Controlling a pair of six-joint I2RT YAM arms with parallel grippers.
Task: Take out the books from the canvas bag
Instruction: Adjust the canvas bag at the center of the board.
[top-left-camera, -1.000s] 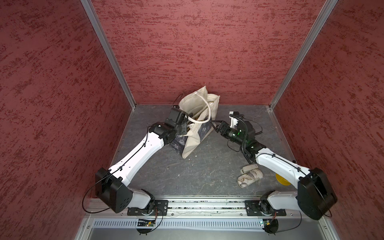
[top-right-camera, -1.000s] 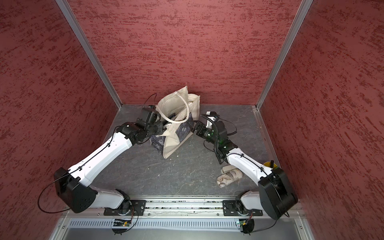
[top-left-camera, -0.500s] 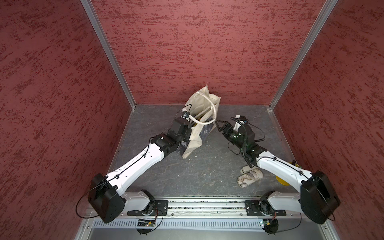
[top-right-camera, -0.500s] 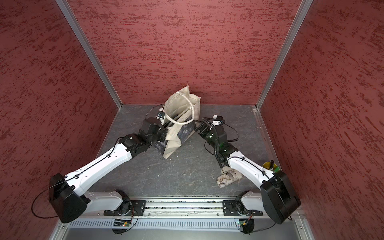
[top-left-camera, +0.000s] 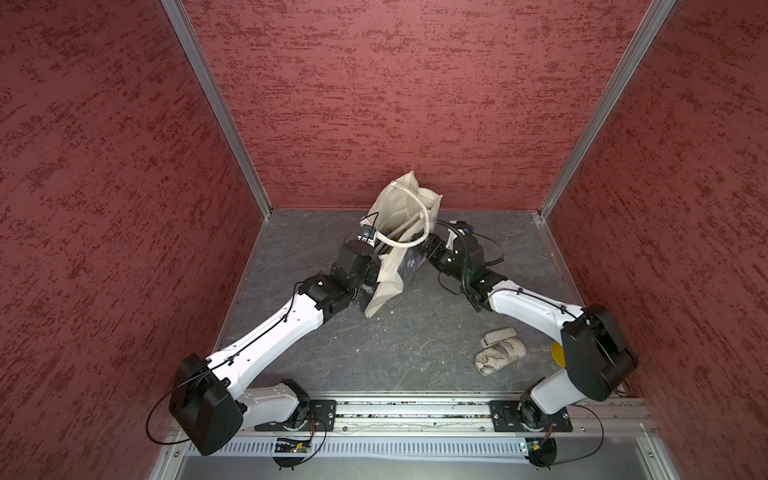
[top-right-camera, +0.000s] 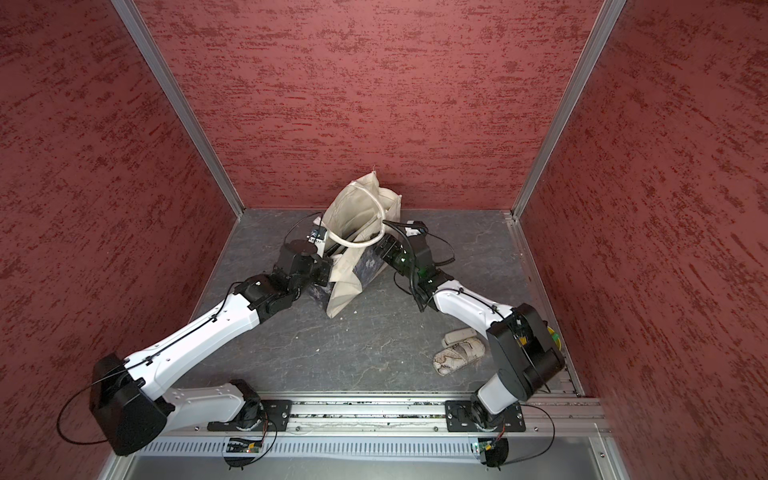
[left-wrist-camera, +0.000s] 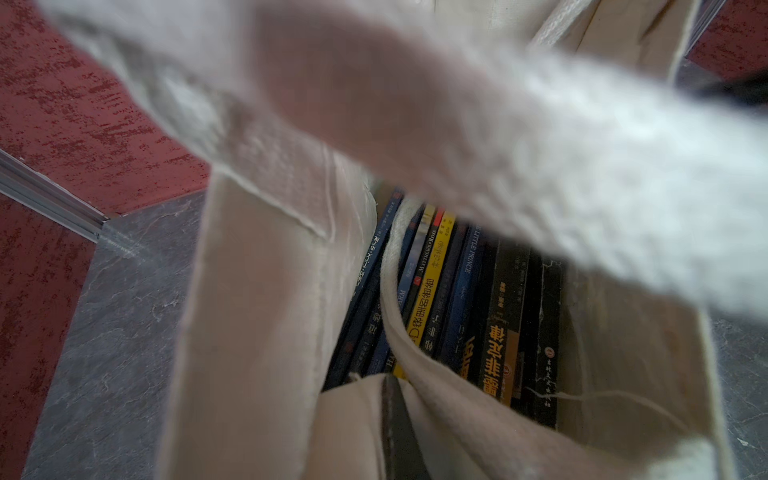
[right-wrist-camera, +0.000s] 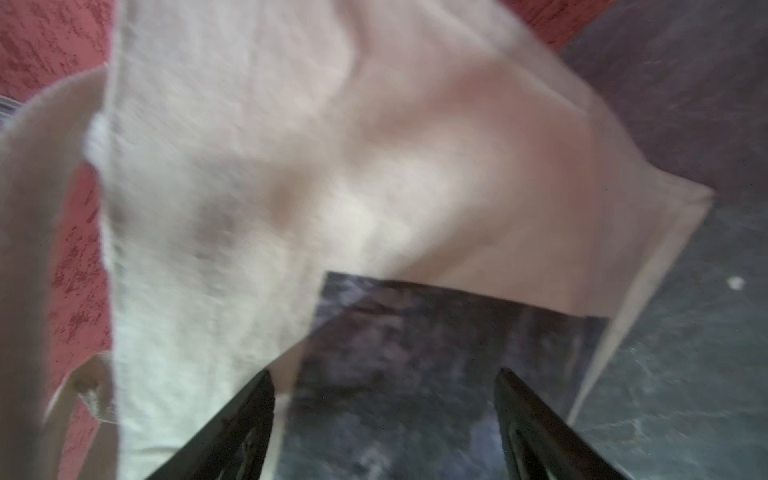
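Veined grey floor (top-left-camera: 415, 345) — creased canvas bag (top-left-camera: 399, 208)

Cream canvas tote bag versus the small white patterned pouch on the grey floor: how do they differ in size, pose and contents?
Size: the cream canvas tote bag is far larger than the white patterned pouch. Pose: the tote stands up at the back; the pouch lies low near the front. Contents: the tote holds books; the pouch's contents are hidden. Both are pale fabric on the grey floor.
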